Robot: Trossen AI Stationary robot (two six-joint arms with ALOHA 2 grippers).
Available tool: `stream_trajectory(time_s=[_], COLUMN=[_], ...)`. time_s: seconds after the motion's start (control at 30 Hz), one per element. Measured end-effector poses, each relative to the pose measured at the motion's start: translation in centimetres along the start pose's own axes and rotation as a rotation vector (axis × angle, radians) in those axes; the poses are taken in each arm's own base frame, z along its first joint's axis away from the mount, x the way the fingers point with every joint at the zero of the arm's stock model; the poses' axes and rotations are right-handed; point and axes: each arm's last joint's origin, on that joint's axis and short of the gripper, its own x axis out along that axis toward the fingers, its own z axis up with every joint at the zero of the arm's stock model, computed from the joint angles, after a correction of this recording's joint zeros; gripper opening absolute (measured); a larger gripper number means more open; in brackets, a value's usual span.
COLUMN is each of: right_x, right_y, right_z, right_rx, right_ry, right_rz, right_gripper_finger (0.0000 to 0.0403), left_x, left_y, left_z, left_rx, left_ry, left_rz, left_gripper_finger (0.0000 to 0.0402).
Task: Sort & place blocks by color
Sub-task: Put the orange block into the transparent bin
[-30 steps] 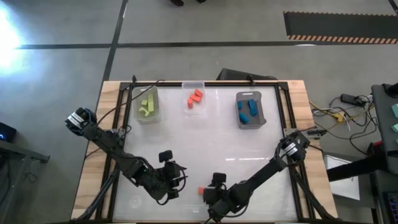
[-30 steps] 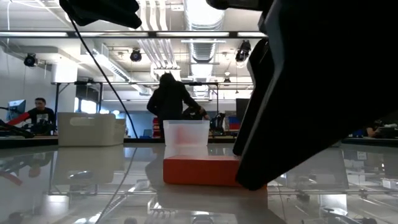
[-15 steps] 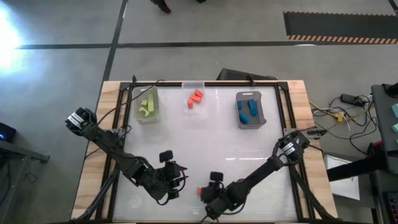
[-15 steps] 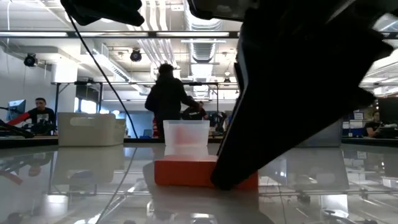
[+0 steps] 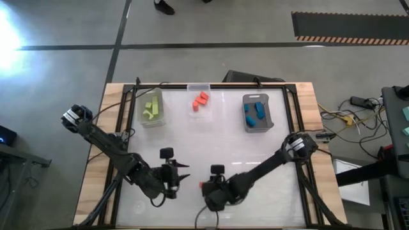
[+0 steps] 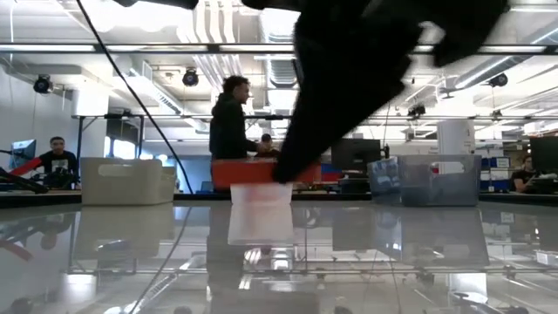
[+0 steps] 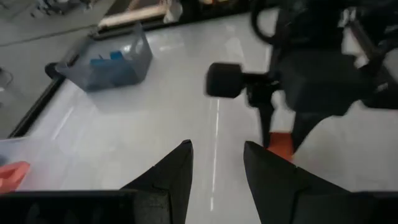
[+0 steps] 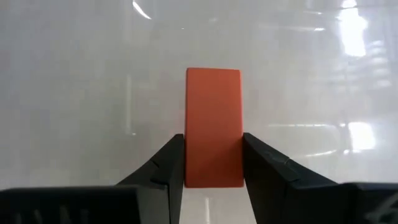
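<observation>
Orange-red bar block (image 8: 214, 126), clamped between the two fingers of the right tool (image 5: 206, 187), raised clear of the tabletop (image 5: 211, 140) near its front edge; same block seen in low view (image 6: 248, 172) hanging above the glossy surface. Left tool (image 5: 181, 177) just beside, to the left, fingers (image 7: 171, 171) parted with nothing between them, pointed toward the right arm. Along the far edge, three bins: clear bin (image 5: 152, 107) at left with lime green blocks (image 5: 151, 106); clear bin (image 5: 199, 87) at centre with orange-red blocks (image 5: 200, 100); grey bin (image 5: 269, 115) at right with blue blocks (image 5: 255, 111). People (image 6: 228, 118) visible in the room beyond the tabletop.
</observation>
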Motion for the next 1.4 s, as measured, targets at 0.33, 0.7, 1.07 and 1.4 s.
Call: stream_trajectory(time_s=[0.33, 0.7, 1.07, 1.4], right_x=[-2.3, -3.0, 2.4, 5.5], right_y=[-10.1, -28.8, -42.6, -45.3], right_z=[3.7, 5.3, 2.8, 0.5], right_rx=[-0.007, 0.210, 0.503, 0.566], right_ry=[-0.007, -0.057, -0.273, -0.226], right_rz=[-0.094, -0.228, -0.129, -0.158], right_gripper_finger=[0.0117, 0.0117, 0.0117, 0.0175], left_x=[-1.9, -2.8, -2.6, -2.6], left_y=[3.2, 5.5, 5.6, 5.6], left_z=[-1.5, -3.8, -4.7, -4.8], left_rx=[0.009, -0.062, -0.072, -0.071], left_ry=[-0.133, -0.195, -0.205, -0.205], left_rz=[0.084, 0.122, 0.126, 0.137], left_gripper_finger=[0.0128, 0.0128, 0.0128, 0.0128])
